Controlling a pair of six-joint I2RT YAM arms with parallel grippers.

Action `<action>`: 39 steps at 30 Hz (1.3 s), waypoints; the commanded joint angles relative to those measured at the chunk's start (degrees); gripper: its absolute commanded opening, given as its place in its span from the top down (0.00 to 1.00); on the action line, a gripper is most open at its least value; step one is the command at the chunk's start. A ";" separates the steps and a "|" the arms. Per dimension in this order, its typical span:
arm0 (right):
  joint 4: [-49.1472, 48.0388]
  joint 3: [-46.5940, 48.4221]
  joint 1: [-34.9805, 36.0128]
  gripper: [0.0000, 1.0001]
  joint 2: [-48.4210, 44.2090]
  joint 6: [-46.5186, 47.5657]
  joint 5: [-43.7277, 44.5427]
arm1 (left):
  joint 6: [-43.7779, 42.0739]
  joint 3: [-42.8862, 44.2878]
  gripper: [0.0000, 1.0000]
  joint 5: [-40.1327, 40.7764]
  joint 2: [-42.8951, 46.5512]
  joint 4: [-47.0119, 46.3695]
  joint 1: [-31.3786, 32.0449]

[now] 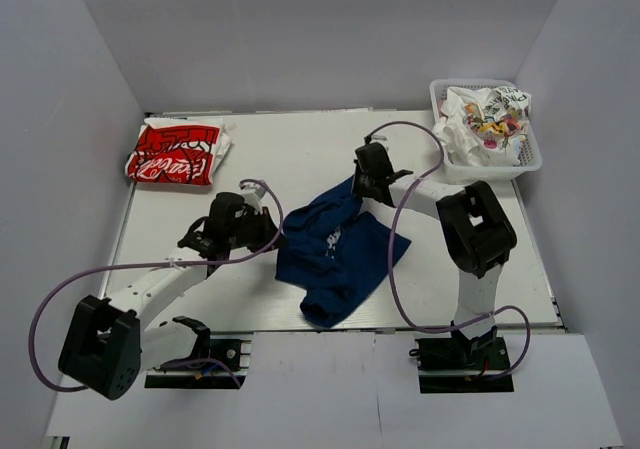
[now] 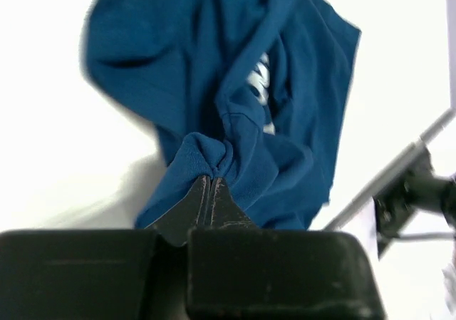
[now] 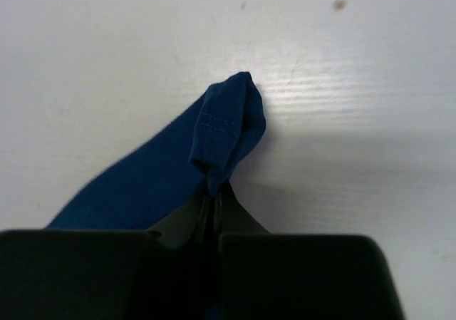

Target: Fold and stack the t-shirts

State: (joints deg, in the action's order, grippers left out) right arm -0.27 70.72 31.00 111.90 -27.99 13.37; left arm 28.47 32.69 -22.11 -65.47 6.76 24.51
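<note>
A crumpled navy blue t-shirt (image 1: pixel 338 254) lies in the middle of the table, a bit of pale print showing. My left gripper (image 1: pixel 272 231) is shut on its left edge; in the left wrist view the cloth (image 2: pixel 235 85) bunches at the pinched fingertips of the left gripper (image 2: pixel 211 181). My right gripper (image 1: pixel 362 191) is shut on the shirt's far corner, a hemmed tip (image 3: pixel 228 124) sticking out past the closed right gripper (image 3: pixel 216 190). A folded red-and-white lettered t-shirt (image 1: pixel 178 152) lies at the far left. White printed t-shirts (image 1: pixel 487 119) fill the basket.
A white lattice basket (image 1: pixel 525 154) stands at the far right corner. Purple cables loop from both arms over the table's near part. Grey walls close in the table on three sides.
</note>
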 commanded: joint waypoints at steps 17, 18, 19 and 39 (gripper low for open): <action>-11.51 9.34 0.02 1.00 -48.42 24.55 30.50 | -6.31 31.64 1.00 37.67 23.36 7.92 0.18; -11.33 10.05 0.02 1.00 -49.22 25.87 28.06 | -7.10 33.56 1.00 35.66 23.89 7.91 0.18; -9.94 13.36 -0.07 1.00 -49.93 27.18 25.07 | -8.07 34.63 1.00 34.25 24.51 7.04 0.18; 0.98 31.24 -0.07 1.00 -59.18 31.59 14.84 | -19.15 61.97 1.00 17.27 22.26 9.68 -0.87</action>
State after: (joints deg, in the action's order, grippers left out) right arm 5.52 100.31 32.08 50.96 -1.63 17.15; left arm 12.60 93.03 -11.20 -40.14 17.26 24.51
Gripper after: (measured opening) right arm 0.019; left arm 0.009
